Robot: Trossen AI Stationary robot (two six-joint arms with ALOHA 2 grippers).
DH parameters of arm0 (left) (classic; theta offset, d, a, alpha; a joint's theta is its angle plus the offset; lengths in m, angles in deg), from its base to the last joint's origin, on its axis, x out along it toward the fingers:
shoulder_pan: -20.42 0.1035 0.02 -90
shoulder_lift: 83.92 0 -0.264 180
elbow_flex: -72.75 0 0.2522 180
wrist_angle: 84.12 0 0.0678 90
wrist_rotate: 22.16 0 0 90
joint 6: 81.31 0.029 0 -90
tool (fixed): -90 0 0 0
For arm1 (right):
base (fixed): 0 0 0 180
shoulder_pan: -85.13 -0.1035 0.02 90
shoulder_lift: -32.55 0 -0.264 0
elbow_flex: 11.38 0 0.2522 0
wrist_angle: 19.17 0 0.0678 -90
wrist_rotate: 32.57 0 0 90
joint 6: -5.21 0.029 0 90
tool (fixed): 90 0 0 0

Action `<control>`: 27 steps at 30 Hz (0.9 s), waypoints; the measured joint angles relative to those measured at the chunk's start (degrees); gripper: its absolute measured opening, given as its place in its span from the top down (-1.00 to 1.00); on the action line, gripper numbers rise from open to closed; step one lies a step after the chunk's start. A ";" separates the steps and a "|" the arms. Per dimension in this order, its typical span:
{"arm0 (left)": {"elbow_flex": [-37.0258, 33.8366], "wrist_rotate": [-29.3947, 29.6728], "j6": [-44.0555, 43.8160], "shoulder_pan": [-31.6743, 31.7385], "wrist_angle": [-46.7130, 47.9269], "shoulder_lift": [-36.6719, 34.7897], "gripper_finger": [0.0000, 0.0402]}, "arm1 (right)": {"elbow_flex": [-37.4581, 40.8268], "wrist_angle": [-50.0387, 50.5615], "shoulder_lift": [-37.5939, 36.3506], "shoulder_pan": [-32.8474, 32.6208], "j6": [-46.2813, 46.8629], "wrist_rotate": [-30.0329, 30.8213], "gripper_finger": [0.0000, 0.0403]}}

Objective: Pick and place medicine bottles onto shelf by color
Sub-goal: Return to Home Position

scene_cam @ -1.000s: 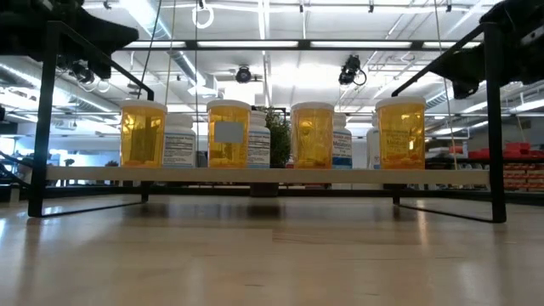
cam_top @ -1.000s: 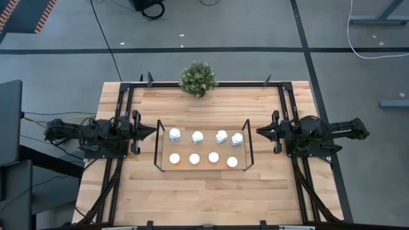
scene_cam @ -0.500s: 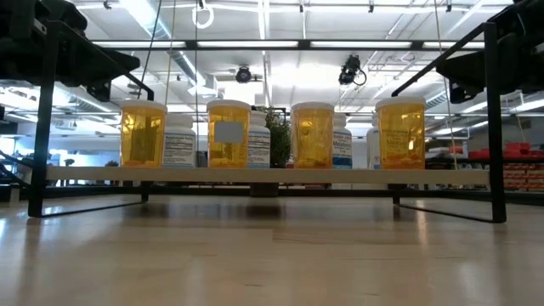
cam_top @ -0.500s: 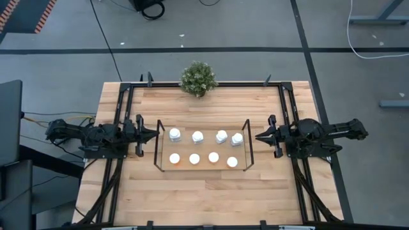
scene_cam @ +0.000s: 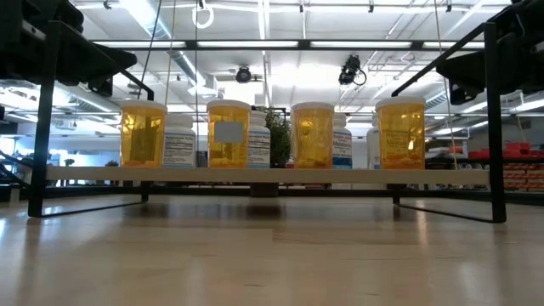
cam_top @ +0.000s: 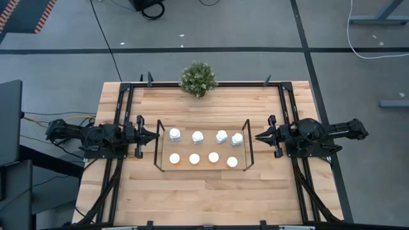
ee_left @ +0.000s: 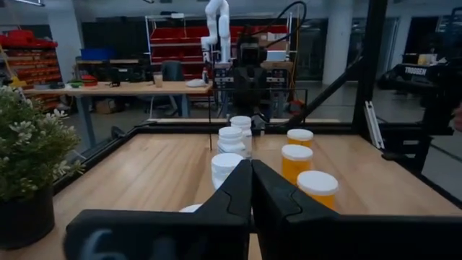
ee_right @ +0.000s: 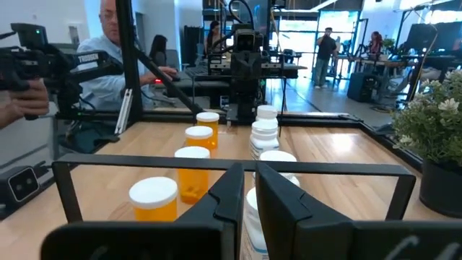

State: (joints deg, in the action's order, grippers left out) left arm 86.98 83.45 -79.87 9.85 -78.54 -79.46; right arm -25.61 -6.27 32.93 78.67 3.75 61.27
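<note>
The wooden table (cam_top: 204, 198) carries everything, and the shelf (cam_top: 157, 145) sits in the middle of it. The shelf's long side runs across from one arm to the other, so each arm can reach in over an end frame.

The left gripper (cam_top: 153, 133) hangs just outside the shelf's left end and the right gripper (cam_top: 257, 135) just outside its right end. Both point inward at the shelf and touch nothing. In each wrist view the two fingers are pressed together with nothing between them. By my reading the arms are pulled clear because the sorting is finished and only the move to rest is left.

A small potted plant (cam_top: 199, 78) stands at the far edge of the table, well apart from the work.

All eight bottles stand on the wood-coloured deck in two rows that follow the shelf's length, sorted by colour. The four white bottles (cam_top: 197, 137) form the far row, on the plant's side. The four orange bottles (scene_cam: 229, 134) form the near row and stand in front of them in the low view. Every bottle is upright with its long axis vertical and its white cap on top, and there are gaps between neighbours. None lies on the table.
</note>
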 joint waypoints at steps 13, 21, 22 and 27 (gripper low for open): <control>-0.02 -0.02 -0.79 0.00 -0.07 0.01 0.86 | 0.00 0.04 0.00 0.00 1.28 0.15 0.78; -0.04 -0.02 -0.80 0.00 -0.09 0.01 0.87 | 0.00 0.04 0.00 0.00 1.28 0.15 0.78; -0.04 -0.02 -0.80 0.00 -0.09 0.01 0.88 | 0.00 0.04 0.00 0.00 1.28 0.15 0.78; -0.04 -0.02 -0.80 0.00 -0.09 0.01 0.91 | 0.00 0.04 0.00 0.00 1.26 0.15 0.78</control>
State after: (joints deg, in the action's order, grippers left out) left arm 86.94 83.43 -80.67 9.85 -78.63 -79.45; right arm -25.61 -6.23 32.93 78.67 5.01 61.42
